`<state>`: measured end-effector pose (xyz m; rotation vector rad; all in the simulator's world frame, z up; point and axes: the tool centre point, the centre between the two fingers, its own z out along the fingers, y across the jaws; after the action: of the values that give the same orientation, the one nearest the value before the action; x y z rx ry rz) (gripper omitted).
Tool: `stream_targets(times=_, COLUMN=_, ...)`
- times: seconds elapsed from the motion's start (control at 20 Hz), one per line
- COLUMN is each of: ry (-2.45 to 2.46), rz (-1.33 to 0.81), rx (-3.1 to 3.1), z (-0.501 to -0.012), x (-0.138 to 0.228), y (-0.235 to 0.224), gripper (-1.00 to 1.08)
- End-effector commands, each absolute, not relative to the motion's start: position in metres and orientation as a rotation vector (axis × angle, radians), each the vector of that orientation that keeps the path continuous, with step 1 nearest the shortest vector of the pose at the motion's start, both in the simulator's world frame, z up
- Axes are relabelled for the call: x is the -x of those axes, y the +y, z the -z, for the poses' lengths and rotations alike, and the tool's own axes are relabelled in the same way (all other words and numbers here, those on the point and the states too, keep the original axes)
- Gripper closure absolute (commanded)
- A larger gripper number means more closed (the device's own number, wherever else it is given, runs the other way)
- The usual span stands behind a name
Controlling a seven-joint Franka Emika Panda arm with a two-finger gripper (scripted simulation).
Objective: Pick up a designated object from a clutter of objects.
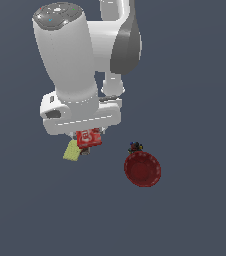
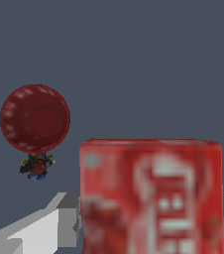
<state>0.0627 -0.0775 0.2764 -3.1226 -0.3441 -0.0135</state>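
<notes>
One red box (image 1: 89, 138) sits directly under the arm's claw (image 1: 87, 137), filling the wrist view between the grey fingers (image 2: 67, 218); whether the claw grips it cannot be told. Also visible: one yellow-green sponge (image 1: 72, 150) beside the box, one dark red bowl (image 1: 142, 170), and one tiny multicoloured item (image 1: 135, 147) touching the bowl's rim.

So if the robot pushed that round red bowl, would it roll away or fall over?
Probably neither. The bowl sits open side up and looks wide and low, so it would likely slide rather than tip. It looks stiff, not squishy. A push toward the tiny dark multicoloured item right beside its rim would probably bump that too.
</notes>
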Motion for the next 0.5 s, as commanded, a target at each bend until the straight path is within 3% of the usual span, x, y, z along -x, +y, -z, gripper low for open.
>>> stream_targets(times=0.0, ry=-0.345, rz=0.010, rx=3.122, z=-0.299, x=-0.070, y=-0.085, gripper=1.08)
stream_targets(times=0.45, ry=-0.345, rz=0.006, rx=3.122, z=-0.363, x=-0.092, y=-0.107, gripper=1.08)
